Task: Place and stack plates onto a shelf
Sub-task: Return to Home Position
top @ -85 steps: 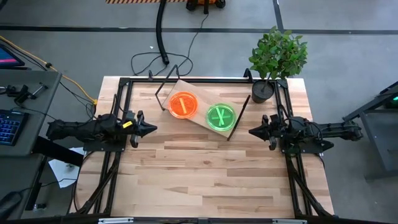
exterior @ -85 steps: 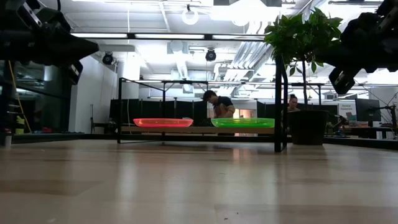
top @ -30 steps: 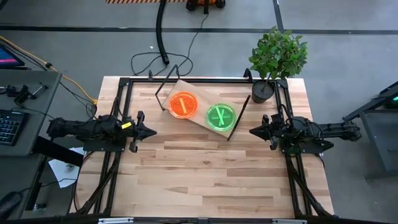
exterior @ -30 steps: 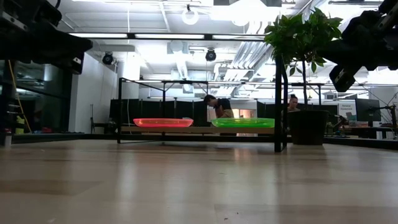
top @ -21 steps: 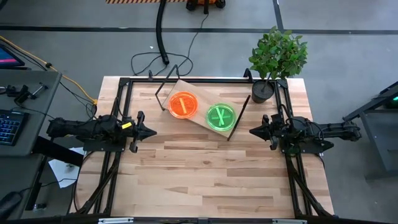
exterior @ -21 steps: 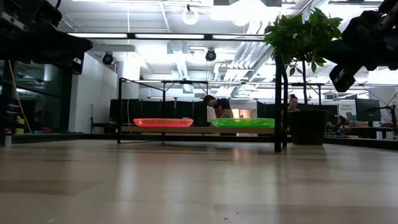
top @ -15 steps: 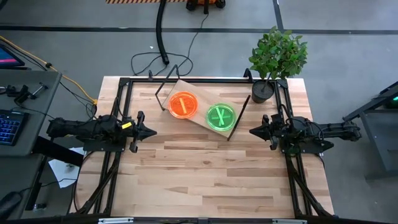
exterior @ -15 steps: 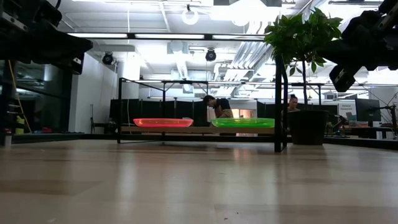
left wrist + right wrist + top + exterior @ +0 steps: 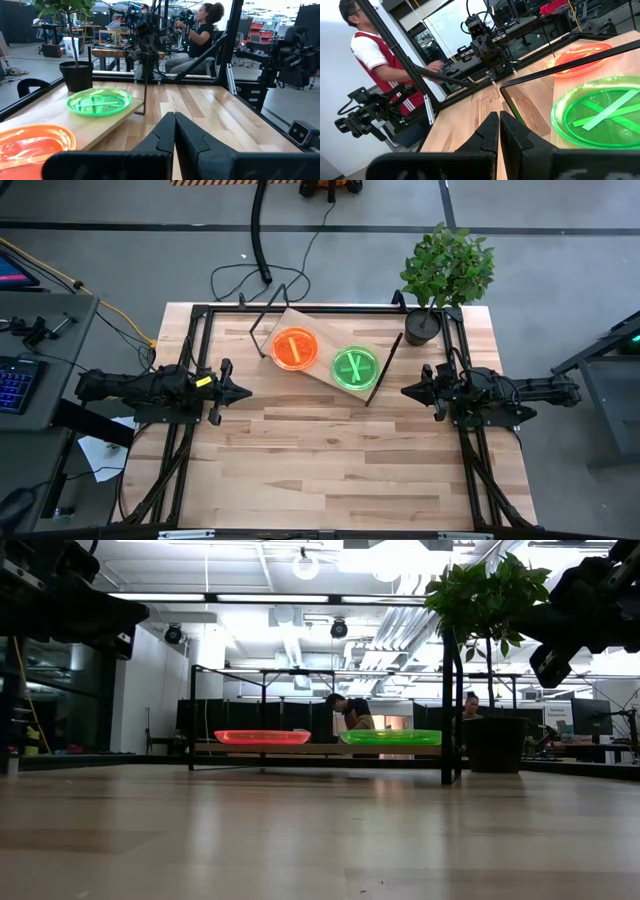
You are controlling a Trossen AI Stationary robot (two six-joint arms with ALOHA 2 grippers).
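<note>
From above, a round translucent orange plate [image 9: 294, 348] and a green plate [image 9: 355, 367] lie side by side on the pale wooden, wire-legged shelf [image 9: 303, 320] at the back of the plank desk [image 9: 330, 460], with the left gripper [image 9: 243, 391] and right gripper [image 9: 405, 391] at opposite side edges; seen level, the plates are thin glowing rims; each wrist view shows smooth dark fingers pressed together, empty.

No lettering can be read (in any view)

Grey concrete floor [image 9: 560, 270] surrounds the wooden tabletop [image 9: 330, 470] bearing a potted plant [image 9: 447, 265]. Left of the plant, a thick black hose [image 9: 258, 235] and thin cables [image 9: 235, 277] lie on the floor; farther left stands a grey desk [image 9: 50, 325] with a keyboard [image 9: 13, 386]. Behind the plant in the low view, bright ceiling lamps [image 9: 306, 565] and a dark-shirted person [image 9: 355, 710]
</note>
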